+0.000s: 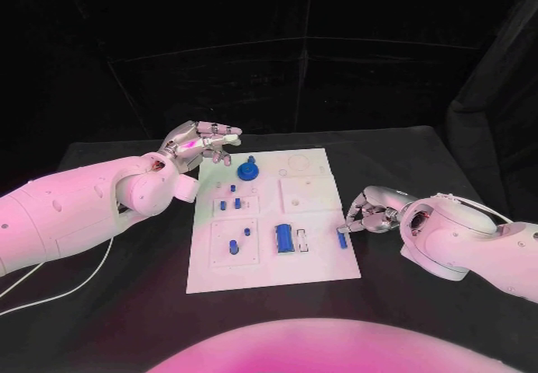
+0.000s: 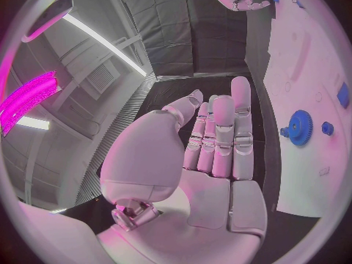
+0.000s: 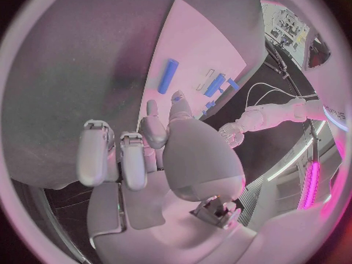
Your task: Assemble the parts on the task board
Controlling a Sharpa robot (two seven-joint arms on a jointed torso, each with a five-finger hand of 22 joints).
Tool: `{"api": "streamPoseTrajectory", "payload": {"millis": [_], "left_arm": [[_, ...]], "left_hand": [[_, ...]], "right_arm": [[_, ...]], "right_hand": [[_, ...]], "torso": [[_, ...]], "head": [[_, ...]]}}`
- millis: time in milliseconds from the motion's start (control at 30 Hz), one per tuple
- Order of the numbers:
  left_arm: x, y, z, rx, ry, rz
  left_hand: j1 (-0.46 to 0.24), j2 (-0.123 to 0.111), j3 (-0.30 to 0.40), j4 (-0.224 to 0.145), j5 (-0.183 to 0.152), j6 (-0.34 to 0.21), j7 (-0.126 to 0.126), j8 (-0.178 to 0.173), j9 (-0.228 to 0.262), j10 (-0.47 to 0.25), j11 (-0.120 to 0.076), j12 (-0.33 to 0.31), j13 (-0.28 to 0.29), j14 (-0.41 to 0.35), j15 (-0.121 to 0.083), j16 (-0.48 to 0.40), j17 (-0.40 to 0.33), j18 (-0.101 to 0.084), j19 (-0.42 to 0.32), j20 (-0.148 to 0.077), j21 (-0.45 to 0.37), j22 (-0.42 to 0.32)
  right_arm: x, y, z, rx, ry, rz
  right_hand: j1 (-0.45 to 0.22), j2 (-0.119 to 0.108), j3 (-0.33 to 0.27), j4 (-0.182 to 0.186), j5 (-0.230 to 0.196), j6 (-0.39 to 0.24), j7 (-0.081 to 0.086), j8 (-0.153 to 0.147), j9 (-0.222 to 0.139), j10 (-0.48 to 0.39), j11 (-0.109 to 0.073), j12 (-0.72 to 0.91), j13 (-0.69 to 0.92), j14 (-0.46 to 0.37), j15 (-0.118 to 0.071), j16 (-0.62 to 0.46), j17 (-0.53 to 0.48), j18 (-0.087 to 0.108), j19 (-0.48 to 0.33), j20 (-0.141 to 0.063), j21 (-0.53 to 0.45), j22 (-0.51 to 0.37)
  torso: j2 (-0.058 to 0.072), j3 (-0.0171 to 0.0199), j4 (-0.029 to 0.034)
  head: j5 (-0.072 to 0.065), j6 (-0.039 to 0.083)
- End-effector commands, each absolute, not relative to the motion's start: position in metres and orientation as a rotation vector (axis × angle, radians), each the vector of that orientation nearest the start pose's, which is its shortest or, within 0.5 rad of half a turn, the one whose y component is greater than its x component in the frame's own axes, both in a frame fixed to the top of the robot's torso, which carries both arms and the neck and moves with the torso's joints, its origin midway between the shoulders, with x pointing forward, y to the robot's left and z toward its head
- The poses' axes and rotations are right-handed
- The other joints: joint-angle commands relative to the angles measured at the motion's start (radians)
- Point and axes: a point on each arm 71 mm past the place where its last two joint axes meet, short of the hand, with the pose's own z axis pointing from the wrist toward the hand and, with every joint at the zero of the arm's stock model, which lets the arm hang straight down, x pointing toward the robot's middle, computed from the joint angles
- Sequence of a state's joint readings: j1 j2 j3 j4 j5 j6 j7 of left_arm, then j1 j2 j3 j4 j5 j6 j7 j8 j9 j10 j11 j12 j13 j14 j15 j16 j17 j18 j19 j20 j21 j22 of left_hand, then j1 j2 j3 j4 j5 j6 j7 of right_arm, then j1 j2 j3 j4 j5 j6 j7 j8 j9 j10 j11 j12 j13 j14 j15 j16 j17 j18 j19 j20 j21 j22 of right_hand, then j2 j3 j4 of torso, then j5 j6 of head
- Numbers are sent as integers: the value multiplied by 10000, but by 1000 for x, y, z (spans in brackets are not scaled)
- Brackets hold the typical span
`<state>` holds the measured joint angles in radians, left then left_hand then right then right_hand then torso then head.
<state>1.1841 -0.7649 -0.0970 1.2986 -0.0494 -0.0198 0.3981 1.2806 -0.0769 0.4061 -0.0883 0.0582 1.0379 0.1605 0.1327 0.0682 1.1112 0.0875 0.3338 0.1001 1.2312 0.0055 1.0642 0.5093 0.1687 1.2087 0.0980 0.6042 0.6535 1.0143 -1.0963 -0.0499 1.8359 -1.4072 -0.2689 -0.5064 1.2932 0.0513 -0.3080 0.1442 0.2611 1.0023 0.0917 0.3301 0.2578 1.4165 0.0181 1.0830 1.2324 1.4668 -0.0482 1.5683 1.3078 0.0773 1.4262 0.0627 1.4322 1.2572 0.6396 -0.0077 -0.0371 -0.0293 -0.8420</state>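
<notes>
At the task board [image 1: 319,264] edge, right hand [image 1: 370,211] hovers by a blue bar [image 1: 342,241], fingers curled, empty; a pinch seems next; left hand [image 1: 202,144] waits, loosely spread, holding nothing.

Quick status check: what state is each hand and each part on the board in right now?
Left hand: open, raised beside the board's far left corner, holding nothing.
Right hand: fingers curled, at the board's right edge, next to a small blue part.
Gear: on the board, untouched.
Blue block: lying flat on the board.
</notes>
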Motion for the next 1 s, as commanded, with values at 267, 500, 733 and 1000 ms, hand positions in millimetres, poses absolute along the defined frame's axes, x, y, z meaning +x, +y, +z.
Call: {"api": "streamPoseTrajectory", "payload": {"millis": [267, 500, 733, 1000], "left_arm": [[511, 223, -217, -10406, 15697, -16545], [511, 223, -217, -10409, 15700, -16544], [511, 223, -217, -10417, 15702, -16530], [511, 224, -217, -10420, 15704, -16530]], "left_hand": [[13, 38, -52, -19, -29, -56, 17, 60, 7, -79, -6, 69, 5, -64, 4, -14, -8, 137, -9, 84, -56, -8], [13, 38, -52, -19, -29, -56, 17, 60, 7, -79, -6, 69, 5, -64, 4, -14, -8, 137, -9, 84, -56, -8], [13, 38, -52, -19, -29, -56, 17, 60, 7, -79, -6, 69, 5, -64, 4, -14, -8, 137, -9, 84, -56, -8], [13, 38, -52, -19, -29, -56, 17, 60, 7, -79, -6, 69, 5, -64, 4, -14, -8, 137, -9, 84, -56, -8]], "right_arm": [[386, -243, -256, 599, 20770, 2970], [386, -239, -259, 275, 20935, 2874], [386, -233, -263, -295, 21104, 2637], [386, -225, -269, -877, 21152, 2492]], "right_hand": [[-126, 0, -90, 5, -53, 130, -8, 5, 22, -63, -34, -42, -9, 1040, 54, 25, 2630, -123, -9, 41, -57, -15], [81, 15, -69, -108, -13, 238, -53, 42, 69, -49, -76, -38, -2, 1040, 20, 25, 2630, -127, 2, 15, -52, 8], [379, 16, -43, -320, -9, 318, -85, 65, 127, -47, -111, -56, -8, 1040, -14, 25, 2630, -131, 11, -18, -48, 26], [1044, 176, 199, -801, -406, 328, -108, 17, 180, -71, -147, -108, -27, 1040, -53, 25, 2630, -133, 13, -60, -56, 33]], "torso": [[-3, -10, 25], [2, -12, 31], [3, -8, 26], [-5, -15, 42]], "head": [[-30, 2], [-33, -12], [-15, -43], [-20, -59]]}}
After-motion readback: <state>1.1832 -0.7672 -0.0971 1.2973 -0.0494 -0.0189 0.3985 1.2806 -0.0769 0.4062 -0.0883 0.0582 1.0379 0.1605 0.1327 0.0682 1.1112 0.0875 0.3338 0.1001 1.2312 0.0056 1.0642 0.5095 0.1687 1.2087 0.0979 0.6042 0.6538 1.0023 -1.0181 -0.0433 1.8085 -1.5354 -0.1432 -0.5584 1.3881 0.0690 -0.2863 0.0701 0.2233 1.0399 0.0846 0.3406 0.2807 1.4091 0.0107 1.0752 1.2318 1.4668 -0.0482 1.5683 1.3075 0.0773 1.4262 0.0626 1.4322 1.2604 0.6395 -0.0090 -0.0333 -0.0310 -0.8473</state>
